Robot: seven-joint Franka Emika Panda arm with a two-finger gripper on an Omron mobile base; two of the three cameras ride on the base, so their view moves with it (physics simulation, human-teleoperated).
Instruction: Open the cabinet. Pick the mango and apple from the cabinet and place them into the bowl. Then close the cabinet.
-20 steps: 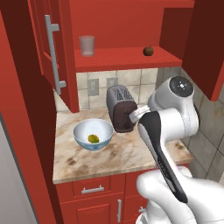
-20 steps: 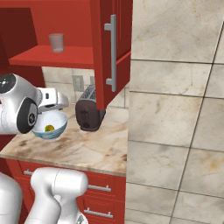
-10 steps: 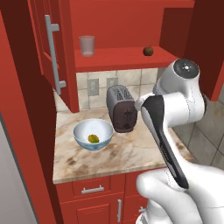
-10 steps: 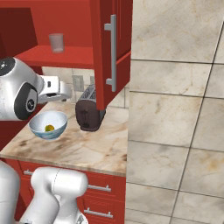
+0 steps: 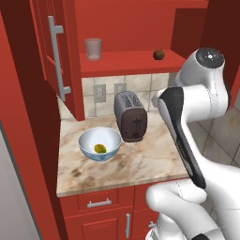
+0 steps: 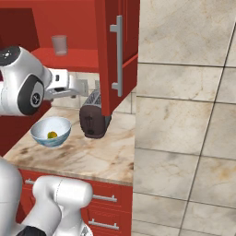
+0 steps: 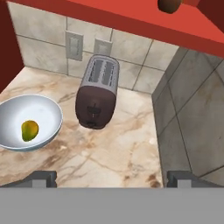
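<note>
Marble counter [image 5: 140, 164]: mango [image 7: 29, 130] in bowl [image 7: 43, 109], apple [image 5: 159, 55] on shelf, jaws wide.

large red wall cabinet [image 5: 61, 56] with silver bar handles, red shelf inside. small dark red-brown round apple [image 5: 159, 55] on the shelf; clear greyish glass cup [image 5: 93, 48] too. wide glossy bowl [image 5: 89, 140], pale blue outside, whitish inside, holds small yellow-green oval mango [image 5: 99, 148]. dark brown toaster [image 5: 131, 117] with grey metal top. beige marble counter [image 5: 140, 164], brown veining. backsplash pale grey-beige tiles [image 7: 131, 52], white outlets. lower cabinets [image 5: 103, 215] red, short silver handles.
</note>
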